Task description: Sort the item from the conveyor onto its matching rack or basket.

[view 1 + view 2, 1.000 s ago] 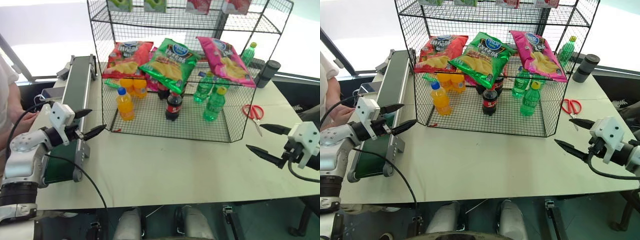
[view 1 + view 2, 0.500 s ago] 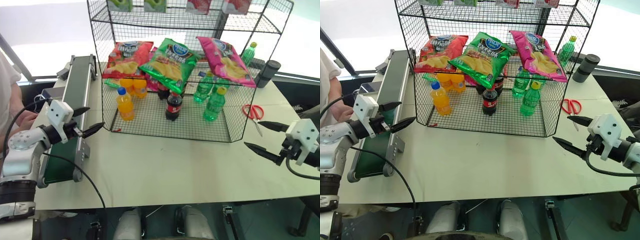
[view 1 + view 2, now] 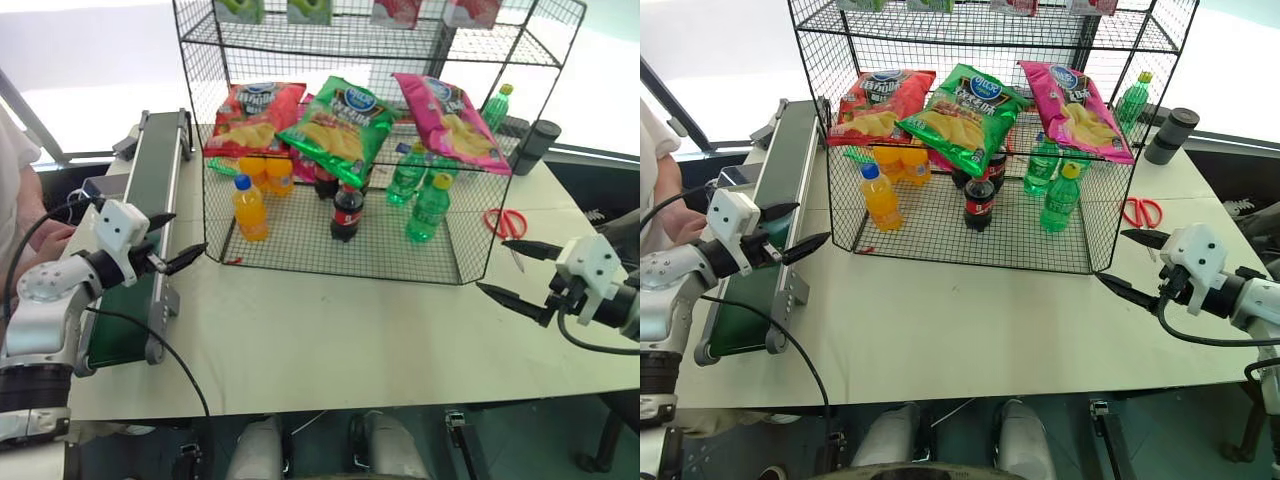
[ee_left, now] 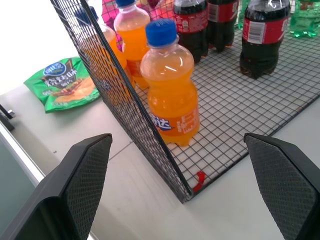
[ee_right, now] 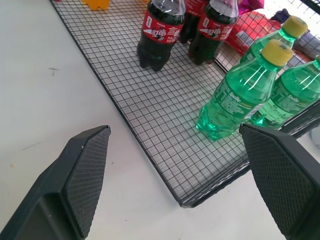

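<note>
The magenta-pink chip bag, the item (image 3: 448,118), lies on the middle tier of the black wire rack (image 3: 470,268), at its right end beside a green bag (image 3: 338,125) and a red bag (image 3: 255,115). Along the table's left side runs the dark-green conveyor (image 3: 150,190). My left gripper (image 3: 190,231) hangs open and empty between the conveyor's rail and the rack's front left corner. At the rack's front right corner my right gripper (image 3: 490,265) is open and empty above the table. Neither gripper touches the item.
On the rack's bottom tier stand orange bottles (image 4: 170,90), cola bottles (image 5: 160,30) and green bottles (image 5: 237,97). Red scissors (image 3: 508,222) and a black cylinder (image 3: 537,145) lie right of the rack. A small green bag (image 4: 62,85) lies behind the rack's left side. A person (image 3: 15,200) is at the far left.
</note>
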Motion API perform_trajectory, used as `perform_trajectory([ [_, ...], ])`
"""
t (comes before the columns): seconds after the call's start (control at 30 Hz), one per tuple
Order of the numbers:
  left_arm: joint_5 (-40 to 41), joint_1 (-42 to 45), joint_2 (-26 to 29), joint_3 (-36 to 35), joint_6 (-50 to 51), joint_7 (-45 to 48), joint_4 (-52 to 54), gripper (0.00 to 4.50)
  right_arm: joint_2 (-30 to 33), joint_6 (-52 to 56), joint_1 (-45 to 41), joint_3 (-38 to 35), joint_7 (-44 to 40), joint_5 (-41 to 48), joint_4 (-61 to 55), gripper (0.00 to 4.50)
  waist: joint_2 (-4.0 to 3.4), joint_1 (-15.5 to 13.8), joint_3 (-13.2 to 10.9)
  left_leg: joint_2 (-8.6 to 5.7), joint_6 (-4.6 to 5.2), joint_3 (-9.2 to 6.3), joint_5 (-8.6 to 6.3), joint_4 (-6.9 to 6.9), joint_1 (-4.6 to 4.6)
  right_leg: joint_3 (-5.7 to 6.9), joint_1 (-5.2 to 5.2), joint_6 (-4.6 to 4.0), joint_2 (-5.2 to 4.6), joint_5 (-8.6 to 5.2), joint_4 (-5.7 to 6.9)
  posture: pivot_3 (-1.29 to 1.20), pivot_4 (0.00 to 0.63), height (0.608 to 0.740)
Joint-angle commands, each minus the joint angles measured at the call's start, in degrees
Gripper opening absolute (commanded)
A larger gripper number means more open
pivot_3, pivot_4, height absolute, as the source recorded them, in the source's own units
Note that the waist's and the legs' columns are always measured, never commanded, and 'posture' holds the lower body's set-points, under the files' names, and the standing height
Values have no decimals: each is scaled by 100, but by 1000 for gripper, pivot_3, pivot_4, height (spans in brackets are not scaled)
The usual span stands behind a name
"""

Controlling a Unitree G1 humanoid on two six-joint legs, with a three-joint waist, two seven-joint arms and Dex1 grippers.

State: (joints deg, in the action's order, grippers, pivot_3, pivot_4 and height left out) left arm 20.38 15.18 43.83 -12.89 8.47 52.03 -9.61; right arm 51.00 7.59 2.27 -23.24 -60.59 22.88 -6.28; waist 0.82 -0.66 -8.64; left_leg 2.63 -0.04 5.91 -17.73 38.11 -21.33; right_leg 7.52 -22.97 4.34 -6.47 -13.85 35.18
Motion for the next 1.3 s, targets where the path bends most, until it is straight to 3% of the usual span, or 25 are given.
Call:
perform_trajectory([
  [0.03, 102, -51, 74, -267, -30, -24, 226, 4500, 69, 136, -85, -81, -50, 189, -100, 4307, 0, -1, 0, 0, 0, -1, 0, 0, 0, 0, 0, 0, 0, 0, 0, 0, 150, 740],
  [1.3, 84, -208, 5, -185, 119, 13, 432, 4500, -37, 113, -13, -42, 56, 148, -222, 4307, 0, -3, 0, 0, 1, 0, 0, 0, 0, 0, 0, 0, 0, 0, -1, 0, 150, 740],
])
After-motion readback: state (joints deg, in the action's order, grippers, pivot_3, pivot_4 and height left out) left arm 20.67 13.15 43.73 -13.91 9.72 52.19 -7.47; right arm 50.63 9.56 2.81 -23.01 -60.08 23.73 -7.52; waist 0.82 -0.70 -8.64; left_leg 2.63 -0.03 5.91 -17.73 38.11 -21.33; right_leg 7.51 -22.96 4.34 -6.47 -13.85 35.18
